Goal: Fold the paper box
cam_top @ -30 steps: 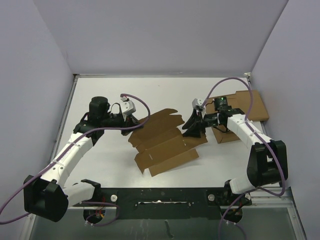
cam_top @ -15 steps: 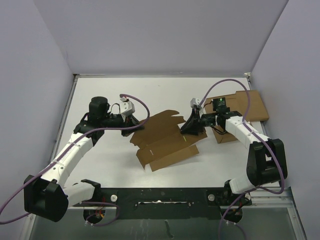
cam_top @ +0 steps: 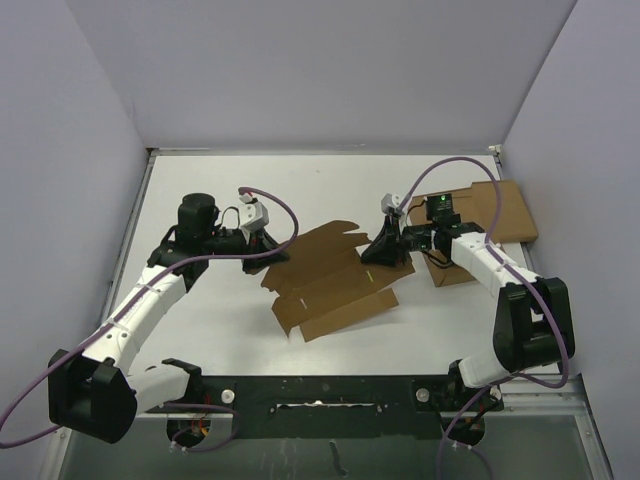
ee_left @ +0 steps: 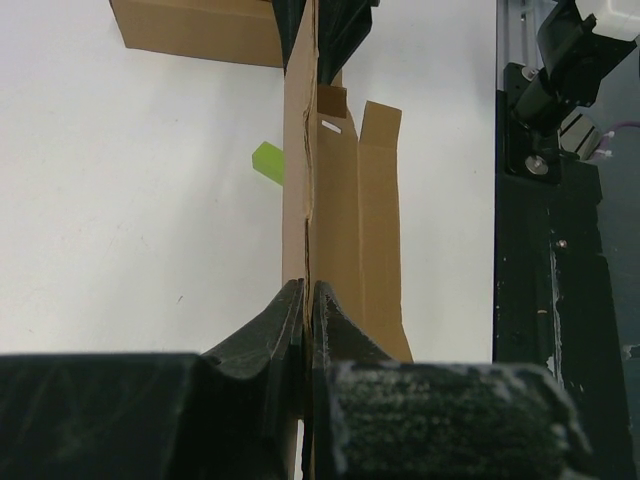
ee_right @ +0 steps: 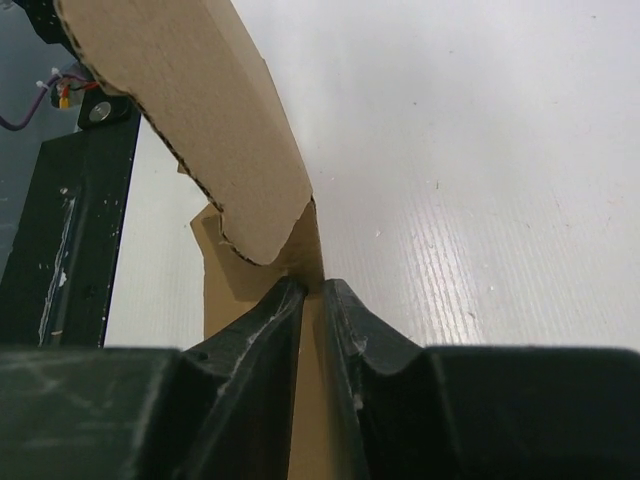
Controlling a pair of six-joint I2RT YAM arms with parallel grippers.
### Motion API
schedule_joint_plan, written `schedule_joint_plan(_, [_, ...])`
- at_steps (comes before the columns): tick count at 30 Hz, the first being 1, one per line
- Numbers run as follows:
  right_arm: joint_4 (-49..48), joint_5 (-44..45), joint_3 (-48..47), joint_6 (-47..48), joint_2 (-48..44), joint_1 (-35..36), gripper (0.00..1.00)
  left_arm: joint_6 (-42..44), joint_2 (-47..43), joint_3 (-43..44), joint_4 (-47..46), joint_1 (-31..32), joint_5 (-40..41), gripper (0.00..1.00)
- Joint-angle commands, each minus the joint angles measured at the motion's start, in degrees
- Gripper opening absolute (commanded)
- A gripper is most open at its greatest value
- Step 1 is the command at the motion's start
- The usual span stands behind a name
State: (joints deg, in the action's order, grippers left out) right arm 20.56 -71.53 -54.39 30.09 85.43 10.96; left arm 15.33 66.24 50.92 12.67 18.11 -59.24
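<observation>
Paper box (cam_top: 330,280) is held up mid-desk (cam_top: 320,190), between the two arms. Its near panels are held up off the surface and its far panel is raised on edge. Left tool (cam_top: 268,248) is closed tight on the far-left edge of the sheet. In the left wrist view the board stands upright in the pinch, running straight away from the fingers (ee_left: 275,320). Right tool (cam_top: 385,255) is part open around the far-right edge, with a curved flap bowing above it. The sheet's long axis runs left-right, tool to tool, so each arm is at one end and neither is nearer. Judgement: the next crease depends on swinging the raised panel about that shared axis, toward the near panels.
</observation>
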Motion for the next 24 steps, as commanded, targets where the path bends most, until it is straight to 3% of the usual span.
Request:
schedule_joint_plan(1, [-4.0,0.0,0.8,-1.7,-1.8,0.4,0.2,-0.5,0.2,0.5,-4.6,-0.1,-4.0,0.0])
schedule_joint_plan(14, [-8.0,-2.9,3.0,-2.6,-4.0,-0.5,0.34,-1.2,0.7,0.7,-4.9,0.0,-6.5,0.0])
schedule_joint_plan(24, [-7.0,-6.0,3.2,-0.1,-4.9,0.6,0.32,-2.9,1.9,0.5,-6.7,-0.1,-9.3,0.0])
